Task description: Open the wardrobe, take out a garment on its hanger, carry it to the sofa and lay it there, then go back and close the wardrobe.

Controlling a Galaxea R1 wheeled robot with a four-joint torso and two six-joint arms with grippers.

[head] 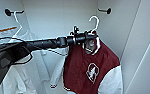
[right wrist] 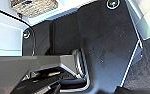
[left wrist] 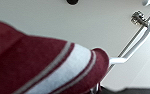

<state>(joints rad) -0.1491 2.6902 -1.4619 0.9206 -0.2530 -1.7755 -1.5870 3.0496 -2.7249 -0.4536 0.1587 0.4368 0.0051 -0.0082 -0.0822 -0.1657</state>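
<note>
Red garment (head: 91, 67) hangs below left claw (head: 92, 37), clenched on its hanger (head: 95, 23).

**Black arm, dark plate, looped cables**

The left arm (head: 44, 43) is a slim black tube with a thicker jointed collar near its wrist, where a small knob-like fitting stands up. Thin black cables (head: 6, 41) loop loosely beside its bulkier black base section. In the right wrist view, a wide dark matte plate (right wrist: 103, 47) carries round silvery fittings (right wrist: 113, 3) at its corners, with a grey angular bar (right wrist: 48, 61) beside it and a thin black cable along one edge.
</note>
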